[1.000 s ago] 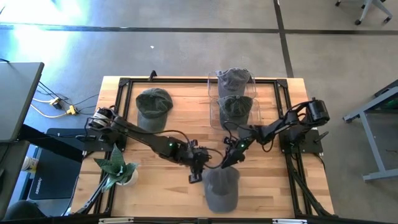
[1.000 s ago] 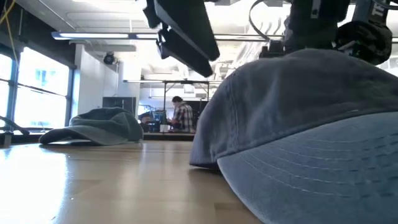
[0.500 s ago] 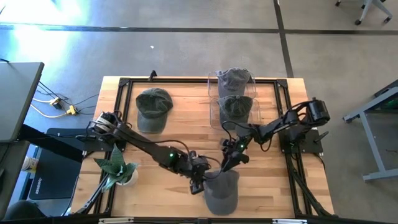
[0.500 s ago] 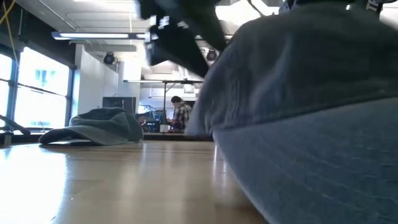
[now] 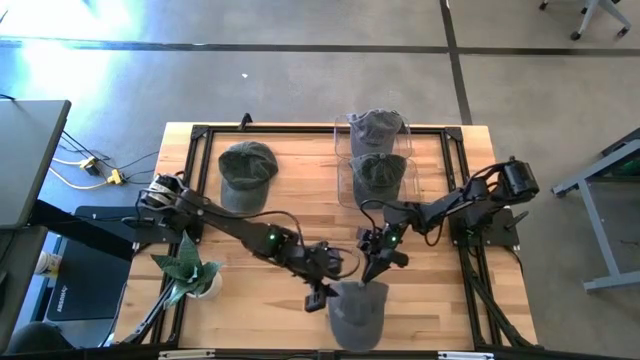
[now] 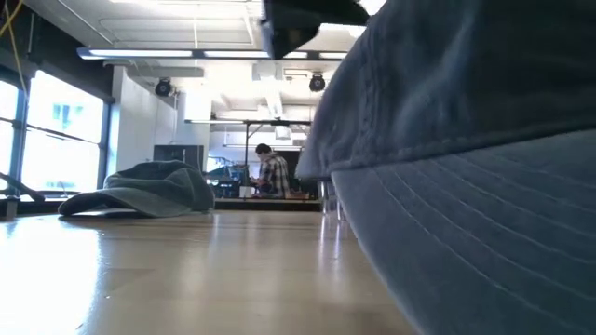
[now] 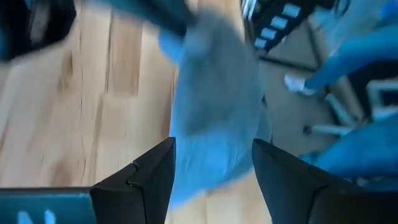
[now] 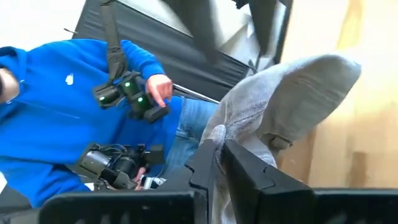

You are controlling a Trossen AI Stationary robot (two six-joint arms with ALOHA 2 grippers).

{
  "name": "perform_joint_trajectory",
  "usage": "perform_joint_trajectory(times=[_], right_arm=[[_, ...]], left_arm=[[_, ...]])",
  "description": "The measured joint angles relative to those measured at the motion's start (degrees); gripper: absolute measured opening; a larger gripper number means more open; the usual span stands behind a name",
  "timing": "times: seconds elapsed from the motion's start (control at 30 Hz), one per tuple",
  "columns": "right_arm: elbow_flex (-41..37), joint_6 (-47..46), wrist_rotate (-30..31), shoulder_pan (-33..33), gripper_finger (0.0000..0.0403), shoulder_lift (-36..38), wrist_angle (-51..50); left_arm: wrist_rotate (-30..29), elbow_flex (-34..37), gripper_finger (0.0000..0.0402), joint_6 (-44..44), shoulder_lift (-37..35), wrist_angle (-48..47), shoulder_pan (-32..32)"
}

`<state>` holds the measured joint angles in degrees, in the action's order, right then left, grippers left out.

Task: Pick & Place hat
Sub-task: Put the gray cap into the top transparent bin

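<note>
Grey cap [image 5: 356, 309]: near front edge of wooden table [image 5: 250, 310], between the two grippers; fills the right of the low view [image 6: 466, 140]
Right gripper [image 5: 372, 272]: at the cap's rear edge, fingers [image 8: 208, 163] pressed together, pinching a fold of the cap's fabric [image 8: 283, 99]
Left gripper [image 5: 318, 296]: just beside the cap's left edge, fingers [image 7: 140, 180] spread, cap [image 7: 217, 112] beyond them, nothing gripped
Green cap [image 5: 246, 172]: flat on table, rear left
Two more caps [image 5: 377, 150]: rear centre, in clear bin [image 5: 340, 135]
Potted plant [image 5: 190, 272]: table's left edge
Person in blue top [image 8: 56, 118]: beyond table, seen from right wrist
</note>
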<state>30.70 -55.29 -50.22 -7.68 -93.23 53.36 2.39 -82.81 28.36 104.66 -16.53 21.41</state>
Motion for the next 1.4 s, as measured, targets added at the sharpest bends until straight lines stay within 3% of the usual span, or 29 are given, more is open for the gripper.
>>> perform_joint_trajectory(times=[0.13, 0.37, 0.6, 0.73, 0.9, 1.1, 1.27, 1.4], right_arm=[[0.0, 0.3, 0.0, 0.0, 0.0028, -0.1, -1.3], [0.0, 1.6, 0.0, 0.0, 0.0002, -0.1, -1.3], [0.0, 1.8, -0.1, 0.1, 0.0007, -0.1, -0.5], [-0.1, 1.8, -0.1, 0.3, 0.0002, -0.1, 0.5], [0.0, 1.8, 0.0, 0.7, 0.0003, -0.1, 0.9], [-0.1, 2.6, 1.0, 0.7, 0.0001, 2.5, -1.3], [-1.3, 8.0, 8.8, 0.7, 0.0002, 11.4, -14.7], [-1.6, 13.7, 17.9, 0.7, 0.0003, 19.9, -32.9]], left_arm=[[0.3, -0.2, 0.0205, -0.1, 1.4, 8.2, -1.2], [2.5, -0.4, 0.0216, 1.4, 3.8, 13.9, -3.9], [4.8, -0.4, 0.0268, 3.8, 6.7, 14.4, -3.7], [7.7, 0.1, 0.0268, 4.4, 8.0, 15.3, -3.2], [9.3, 0.1, 0.0223, 5.7, 9.4, 15.1, -2.4], [9.6, -0.1, 0.0118, 5.0, 8.9, 15.9, -2.7], [12.7, -0.1, 0.0019, 4.6, 9.0, 17.2, -2.6], [13.3, -0.1, 0.0017, 4.5, 9.0, 17.2, -2.6]])
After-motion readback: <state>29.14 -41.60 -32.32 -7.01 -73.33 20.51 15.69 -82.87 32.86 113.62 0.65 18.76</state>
